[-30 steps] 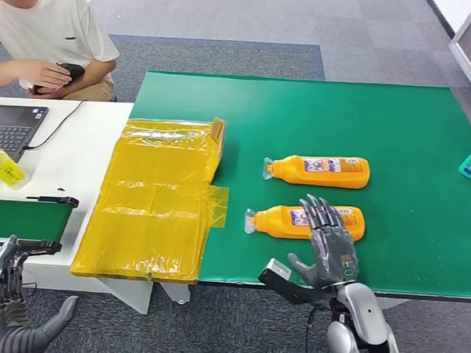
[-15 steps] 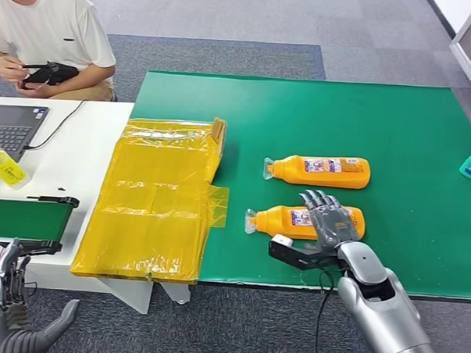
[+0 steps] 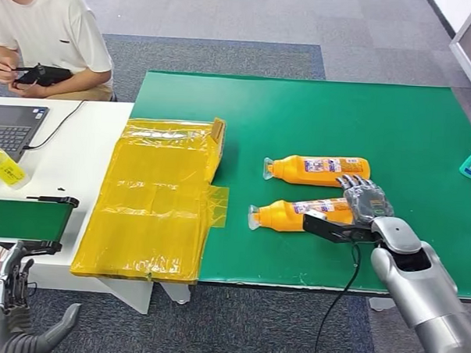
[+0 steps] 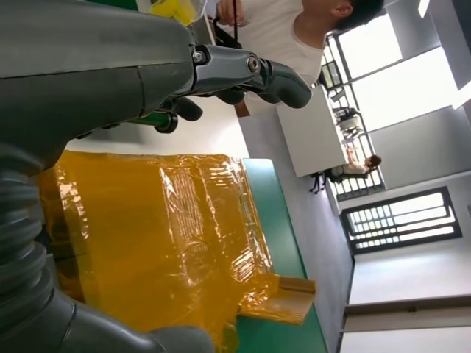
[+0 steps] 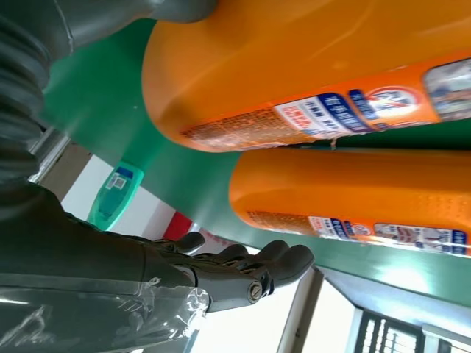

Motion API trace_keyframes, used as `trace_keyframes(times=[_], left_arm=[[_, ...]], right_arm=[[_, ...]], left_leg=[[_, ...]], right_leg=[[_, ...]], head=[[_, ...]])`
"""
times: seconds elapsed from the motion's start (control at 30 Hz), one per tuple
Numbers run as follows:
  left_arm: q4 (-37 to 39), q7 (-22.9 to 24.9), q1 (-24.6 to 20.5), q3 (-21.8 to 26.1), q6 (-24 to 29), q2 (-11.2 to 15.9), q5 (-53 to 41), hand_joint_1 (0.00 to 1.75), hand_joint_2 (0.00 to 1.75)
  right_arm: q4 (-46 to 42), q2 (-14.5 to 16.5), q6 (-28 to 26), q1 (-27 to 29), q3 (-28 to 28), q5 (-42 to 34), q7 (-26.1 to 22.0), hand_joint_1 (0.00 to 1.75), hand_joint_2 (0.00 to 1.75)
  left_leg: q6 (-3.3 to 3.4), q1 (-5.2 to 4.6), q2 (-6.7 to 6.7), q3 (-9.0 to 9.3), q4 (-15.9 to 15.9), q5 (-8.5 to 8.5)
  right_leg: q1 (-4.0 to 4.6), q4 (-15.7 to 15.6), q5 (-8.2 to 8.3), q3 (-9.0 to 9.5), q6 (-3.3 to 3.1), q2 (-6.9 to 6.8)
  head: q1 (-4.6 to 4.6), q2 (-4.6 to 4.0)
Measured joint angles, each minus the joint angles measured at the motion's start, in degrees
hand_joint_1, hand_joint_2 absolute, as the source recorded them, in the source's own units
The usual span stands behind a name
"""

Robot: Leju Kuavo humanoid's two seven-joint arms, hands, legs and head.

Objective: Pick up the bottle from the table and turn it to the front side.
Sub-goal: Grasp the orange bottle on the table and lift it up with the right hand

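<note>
Fingers (image 3: 362,184) of the right hand (image 3: 367,204) are extended over the base end of the nearer orange bottle (image 3: 296,214), with the hand open and the bottle not grasped. The bottle is tilted, lying on the green table (image 3: 342,119), cap toward the yellow plastic sheet (image 3: 156,196). A second orange bottle (image 3: 319,170) is placed just beyond it. The left hand (image 3: 11,315) is seen low beside the white table, fingers apart, nothing held.
</note>
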Motion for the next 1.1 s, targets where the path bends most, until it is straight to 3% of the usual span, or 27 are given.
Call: trace_keyframes(times=[0.27,0.57,0.8,1.1], left_arm=[[-0.1,0.0,0.2,-0.1,2.7,0.0,-1.4,0.00,1.75],[-1.1,0.0,0.7,1.1,-0.3,0.1,1.6,0.00,1.75],[-1.4,0.0,0.6,1.8,-2.6,0.1,2.1,0.00,1.75],[-1.4,0.0,0.0,2.3,-3.1,0.1,1.5,0.00,1.75]], right_arm=[[0.5,-1.1,0.5,-0.6,1.2,-1.6,-1.3,0.00,1.75],[0.5,-4.2,4.0,-1.3,4.0,-8.2,-5.4,0.00,1.75],[-0.2,-7.7,11.6,-3.8,9.2,-23.0,-11.3,0.00,1.75],[-0.3,-9.9,11.9,-6.1,15.6,-28.8,-11.0,0.00,1.75]], left_leg=[[0.00,0.00,0.00,0.00,0.0,0.00],[0.03,-0.01,-0.01,-0.02,0.0,-0.02],[0.06,-0.01,-0.03,-0.01,0.0,0.02],[0.06,-0.01,-0.02,0.00,0.0,0.02]], right_leg=[[0.00,0.0,0.00,0.00,0.01,-0.01],[-0.01,0.0,0.00,0.00,0.01,-0.01],[-0.01,0.0,0.00,0.02,0.01,-0.04],[-0.01,0.0,0.01,0.02,0.02,-0.03]], head=[[0.00,0.00],[0.01,0.00],[0.01,0.00],[0.00,0.00]])
